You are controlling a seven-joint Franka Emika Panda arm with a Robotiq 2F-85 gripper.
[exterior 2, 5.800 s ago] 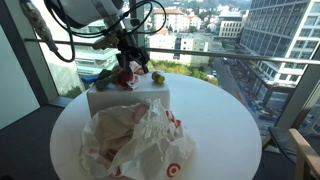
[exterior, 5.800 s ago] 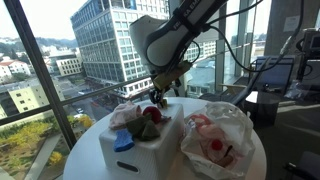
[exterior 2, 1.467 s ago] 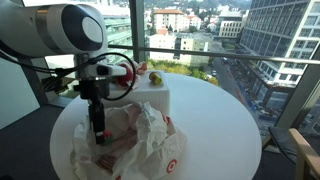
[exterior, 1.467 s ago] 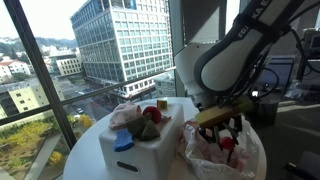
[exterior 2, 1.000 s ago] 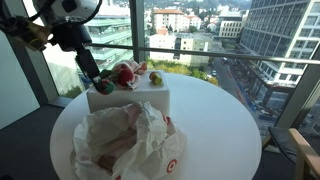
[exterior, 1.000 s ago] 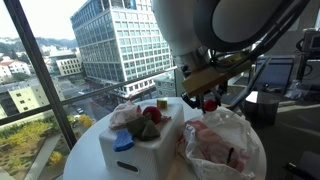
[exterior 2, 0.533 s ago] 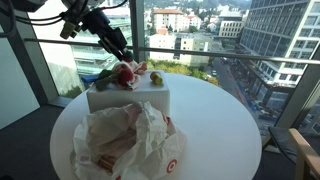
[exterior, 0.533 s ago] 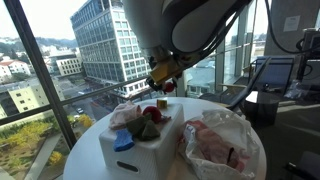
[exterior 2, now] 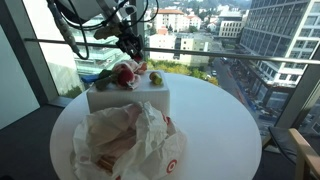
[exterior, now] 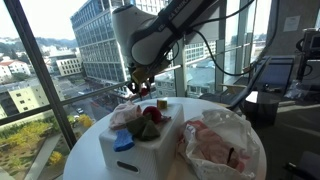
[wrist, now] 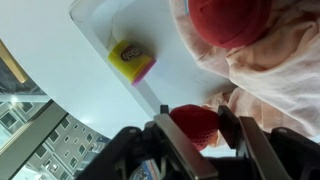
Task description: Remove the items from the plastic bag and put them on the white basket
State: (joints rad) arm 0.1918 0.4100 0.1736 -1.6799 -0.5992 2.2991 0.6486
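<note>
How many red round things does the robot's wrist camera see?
2. One red round thing is pinched in the gripper, above the white basket. The other lies at the top right, on top of the pinkish wrap. More may be hidden underneath.

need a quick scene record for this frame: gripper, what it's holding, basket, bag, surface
gripper: gripper shut on a red item, above the white basket
basket contents: items, red and green, plus a yellow-pink piece
bag: plastic bag crumpled beside the basket, pinkish red showing through
surface: round white table
</note>
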